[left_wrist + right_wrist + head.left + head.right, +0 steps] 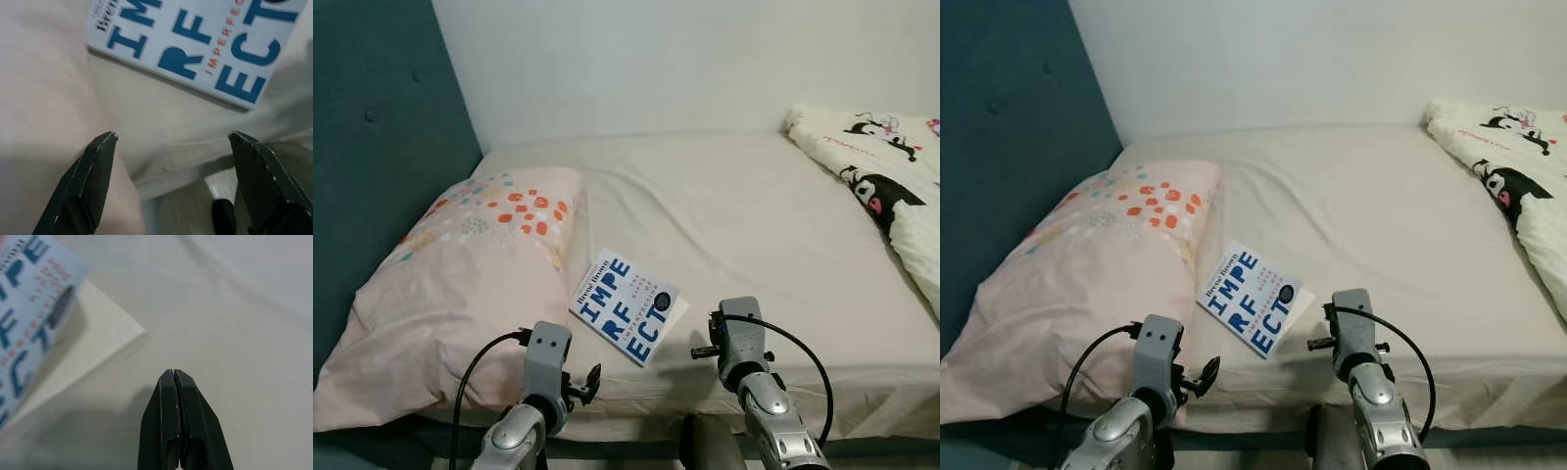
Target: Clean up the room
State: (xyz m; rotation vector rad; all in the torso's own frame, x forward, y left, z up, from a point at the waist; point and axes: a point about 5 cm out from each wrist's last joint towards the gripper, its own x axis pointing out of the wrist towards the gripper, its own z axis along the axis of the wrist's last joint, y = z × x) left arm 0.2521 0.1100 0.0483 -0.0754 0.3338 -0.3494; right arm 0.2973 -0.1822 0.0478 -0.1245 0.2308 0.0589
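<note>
Headboard [372,147], teal, is noted at 9 o'clock. Pillow [460,284] lies at 8 o'clock on the bed [754,215]. Left hand [171,142] is held over the bed's near edge at 7 o'clock; fingers spread wide, nothing held. Book [626,305] lies flat on the sheet near centre, its left corner touching the pillow, cover up, front cover slightly lifted at the right edge. Right hand [174,377] is held just beside the book at 5 o'clock; fingers pressed together, nothing held. Blanket [891,176] is bunched at 2 o'clock.

Handling, judged: the book is a thin paperback, light, moderately stiff but bendable, cover glossy and likely slippery. Soft mattress will give under pressure. Hold is best taken across the near edge or the spine side, pinching all pages together so the cover is not peeled open.
</note>
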